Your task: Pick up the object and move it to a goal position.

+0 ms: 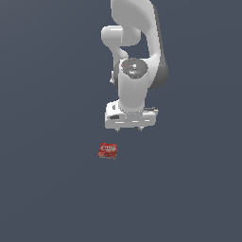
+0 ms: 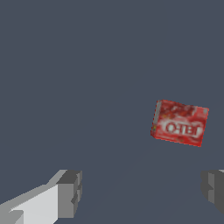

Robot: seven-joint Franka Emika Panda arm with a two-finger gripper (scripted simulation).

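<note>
The approach step is in hand: the gripper [image 1: 130, 127], fingers spread apart and holding nothing, hangs at frame centre of the exterior view, while the object [image 1: 108, 150] lies flat on the grey floor [image 1: 42, 189] just below and left of it, not touching. The next move, in my judgement, calls for shifting over the box, then descending to straddle it. Count: one arm [image 1: 134, 52], one gripper, one red box; no goal marker is visible.
</note>
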